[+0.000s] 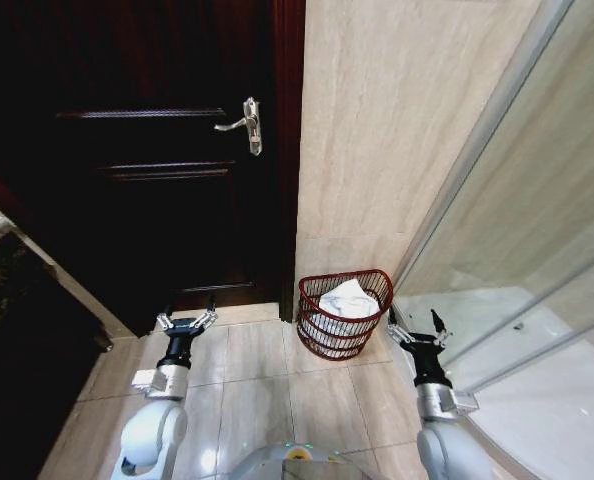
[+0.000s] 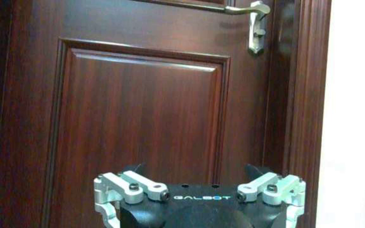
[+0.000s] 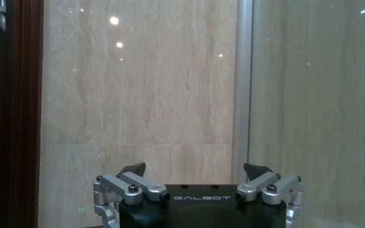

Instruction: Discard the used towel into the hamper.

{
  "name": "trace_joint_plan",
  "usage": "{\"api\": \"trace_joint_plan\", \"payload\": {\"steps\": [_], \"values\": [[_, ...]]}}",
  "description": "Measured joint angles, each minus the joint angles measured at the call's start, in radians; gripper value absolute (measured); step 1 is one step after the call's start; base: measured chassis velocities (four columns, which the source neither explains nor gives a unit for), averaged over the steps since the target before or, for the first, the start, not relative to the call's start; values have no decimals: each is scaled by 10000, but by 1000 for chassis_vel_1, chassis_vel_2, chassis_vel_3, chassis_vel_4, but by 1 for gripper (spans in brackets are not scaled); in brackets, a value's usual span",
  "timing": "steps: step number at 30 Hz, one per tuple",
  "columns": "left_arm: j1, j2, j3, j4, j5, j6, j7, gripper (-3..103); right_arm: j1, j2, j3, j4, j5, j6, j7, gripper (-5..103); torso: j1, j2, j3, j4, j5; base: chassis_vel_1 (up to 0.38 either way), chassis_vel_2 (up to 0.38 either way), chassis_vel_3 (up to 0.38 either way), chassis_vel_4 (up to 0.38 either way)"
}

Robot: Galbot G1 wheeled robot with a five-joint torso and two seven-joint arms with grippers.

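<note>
Both arms reach forward low over the tiled floor point(image 1: 267, 385), one on each side of the hamper point(image 1: 343, 315). Left of the hamper, the left gripper point(image 1: 186, 322) points toward the dark wooden door point(image 1: 157, 150), its fingers spread apart and holding nothing; the door handle point(image 2: 254, 21) sits high above it. Right of the hamper, the right gripper point(image 1: 415, 333) also stands with fingers apart and empty, aimed at the beige wall point(image 3: 138, 95) beside the glass shower screen point(image 1: 537, 230). Against that wall, between the two grippers and just beyond them, stands the hamper with a white towel point(image 1: 343, 300) bunched inside it.
</note>
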Motion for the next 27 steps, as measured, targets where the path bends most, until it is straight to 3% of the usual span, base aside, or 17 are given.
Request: {"api": "trace_joint_plan", "payload": {"steps": [27], "values": [[144,-188,-14,94,169,-536,187,100,-555,63,-123,360,-209,262,-31,100,0,0,0,1,0,2,-8,-15,1]]}}
